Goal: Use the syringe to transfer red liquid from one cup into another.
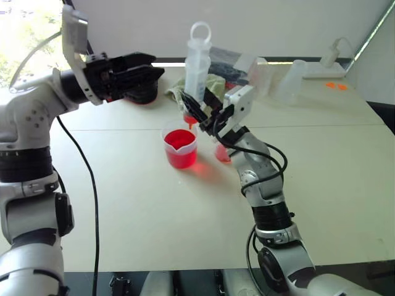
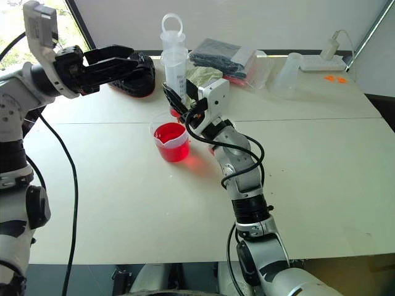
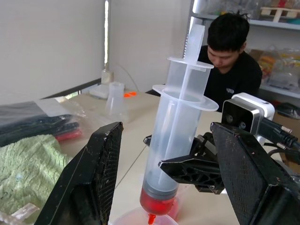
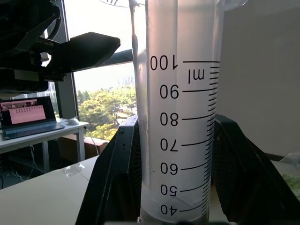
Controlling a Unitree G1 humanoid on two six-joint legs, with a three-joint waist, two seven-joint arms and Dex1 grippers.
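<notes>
Syringe [image 1: 197,68] stood upright, slightly red inside, pinched by the right gripper [image 1: 207,114] above the beaker [image 1: 179,148] mid-desk; left gripper [image 1: 145,69] gaped empty.

At frame centre the spouted beaker [image 1: 180,148] stands on the table [image 1: 321,185], the syringe [image 1: 196,74] upright above its far rim, the narrower cup [image 1: 223,152] just right, spare cups [image 1: 290,80] upper right.

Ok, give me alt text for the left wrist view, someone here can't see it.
The right claw holds a clear syringe upright, a little red liquid at its bottom, its tip just above a cup's rim. The left claw's open black fingers frame it, and a person sits behind the table.
</notes>
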